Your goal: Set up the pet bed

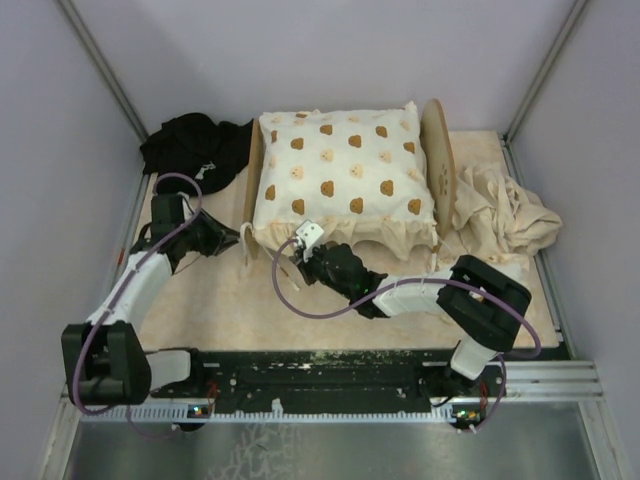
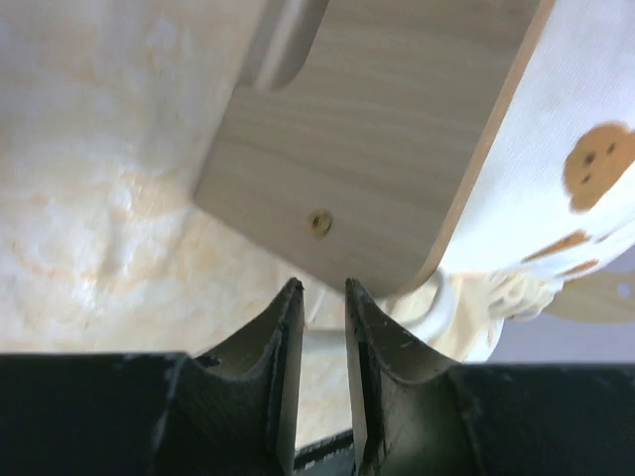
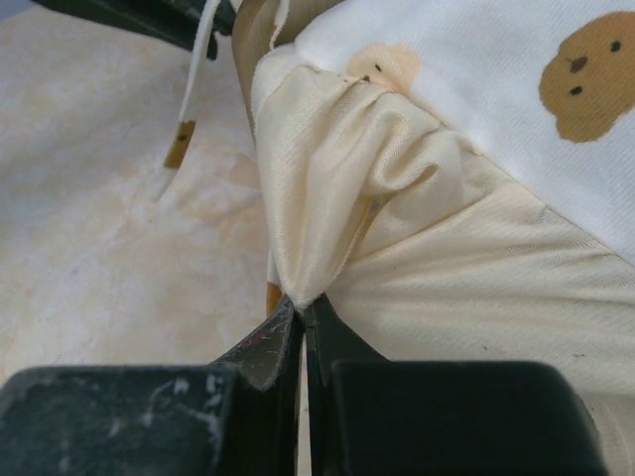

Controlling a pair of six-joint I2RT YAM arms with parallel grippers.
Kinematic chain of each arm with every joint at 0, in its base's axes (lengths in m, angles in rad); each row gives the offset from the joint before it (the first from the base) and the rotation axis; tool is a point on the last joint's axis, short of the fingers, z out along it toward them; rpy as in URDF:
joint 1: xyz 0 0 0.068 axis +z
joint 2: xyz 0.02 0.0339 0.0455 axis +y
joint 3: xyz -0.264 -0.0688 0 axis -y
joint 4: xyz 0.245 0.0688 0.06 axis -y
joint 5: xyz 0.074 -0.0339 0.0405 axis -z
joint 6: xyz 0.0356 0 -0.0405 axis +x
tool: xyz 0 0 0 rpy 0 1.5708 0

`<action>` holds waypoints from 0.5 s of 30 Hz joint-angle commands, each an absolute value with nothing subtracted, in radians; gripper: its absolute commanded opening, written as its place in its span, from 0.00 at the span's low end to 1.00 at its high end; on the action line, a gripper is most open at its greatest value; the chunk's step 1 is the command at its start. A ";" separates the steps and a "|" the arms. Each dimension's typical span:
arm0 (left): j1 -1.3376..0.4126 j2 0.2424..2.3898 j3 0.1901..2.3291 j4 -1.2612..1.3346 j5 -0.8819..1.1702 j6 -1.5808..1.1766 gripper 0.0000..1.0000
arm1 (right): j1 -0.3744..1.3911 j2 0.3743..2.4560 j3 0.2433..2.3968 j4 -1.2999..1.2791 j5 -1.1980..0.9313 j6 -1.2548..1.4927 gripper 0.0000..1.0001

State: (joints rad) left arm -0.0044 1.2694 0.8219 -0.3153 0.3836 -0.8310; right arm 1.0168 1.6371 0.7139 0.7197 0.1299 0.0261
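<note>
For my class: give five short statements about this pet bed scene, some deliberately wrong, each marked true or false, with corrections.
1. The right gripper pinches the frill of the cream cushion. True.
2. The cushion lies on the table beside the pet bed. False: it lies on the bed, between its wooden end boards.
3. A black cloth lies at the table's far left. True.
4. The beige cloth covers the cushion. False: it lies crumpled to the right of the bed.
5. The left gripper is close to a wooden end board. True.
</note>
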 commanded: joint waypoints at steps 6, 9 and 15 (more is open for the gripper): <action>-0.013 1.108 0.623 -0.334 0.401 -0.814 0.29 | 1.017 1.604 0.743 0.759 0.053 0.100 0.00; -0.013 1.070 0.596 -0.369 0.335 -0.802 0.29 | 1.017 1.602 0.753 0.769 -0.021 0.186 0.00; -0.017 0.933 0.603 -0.396 0.245 -0.726 0.38 | 1.017 1.593 0.755 0.811 -0.083 0.342 0.00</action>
